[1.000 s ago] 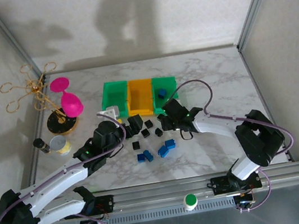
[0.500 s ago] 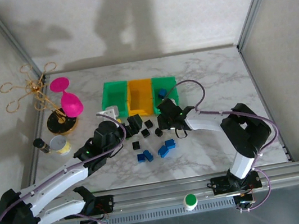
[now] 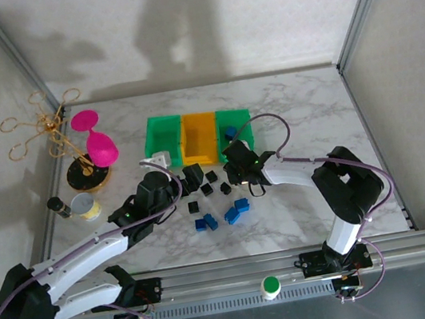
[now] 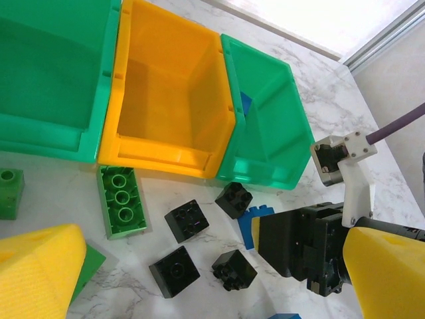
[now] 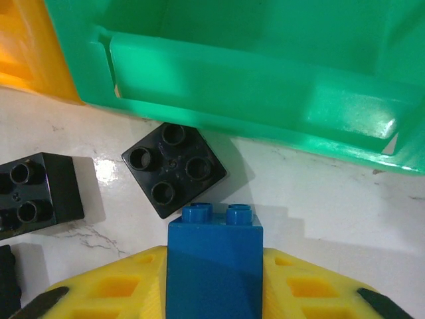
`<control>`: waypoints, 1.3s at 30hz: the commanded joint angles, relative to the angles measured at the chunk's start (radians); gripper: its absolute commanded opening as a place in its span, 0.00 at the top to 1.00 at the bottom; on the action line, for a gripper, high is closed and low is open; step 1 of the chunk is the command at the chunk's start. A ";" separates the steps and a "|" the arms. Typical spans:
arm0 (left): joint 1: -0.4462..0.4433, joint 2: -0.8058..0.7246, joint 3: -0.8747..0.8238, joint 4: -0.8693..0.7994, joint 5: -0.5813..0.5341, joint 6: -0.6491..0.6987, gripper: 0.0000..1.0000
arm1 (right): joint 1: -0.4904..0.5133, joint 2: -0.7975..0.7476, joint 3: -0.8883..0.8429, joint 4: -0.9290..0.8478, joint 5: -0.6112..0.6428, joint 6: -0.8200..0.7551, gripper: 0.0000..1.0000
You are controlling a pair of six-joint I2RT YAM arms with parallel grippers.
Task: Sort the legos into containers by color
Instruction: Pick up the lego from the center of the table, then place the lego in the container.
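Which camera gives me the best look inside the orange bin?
Left wrist: it looks down into the orange bin, floor and walls all plain to see, nothing inside. Top external shows the bin small and distant. Right wrist catches one outer corner.

White arm links (image 3: 82, 257), black joints, purple cables (image 3: 270, 116) (looped), yellow pincer pads (image 5: 113, 289).

A blue brick (image 5: 212, 249) stands gripped between the right pincer's (image 5: 214, 292) pads, studs pointing ahead; a black brick (image 5: 174, 169) lies flat just ahead, four studs up; beyond it a green bin (image 5: 265, 73); ahead-left an orange bin (image 5: 26, 53).
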 commanded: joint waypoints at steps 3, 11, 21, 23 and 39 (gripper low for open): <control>-0.008 0.006 0.037 0.003 -0.006 0.006 0.00 | 0.008 -0.094 0.046 -0.079 0.047 -0.006 0.67; -0.005 0.030 0.095 0.009 -0.018 0.031 0.00 | -0.024 -0.117 0.165 -0.152 0.090 -0.037 0.65; -0.002 0.042 0.130 -0.003 -0.069 0.032 0.00 | -0.103 0.051 0.323 -0.089 0.078 -0.072 0.65; -0.001 0.044 0.133 -0.004 -0.072 0.032 0.01 | -0.119 0.082 0.343 -0.090 0.079 -0.068 0.65; 0.007 0.075 0.137 0.010 -0.089 0.024 0.01 | -0.157 0.216 0.379 -0.021 0.048 -0.070 0.64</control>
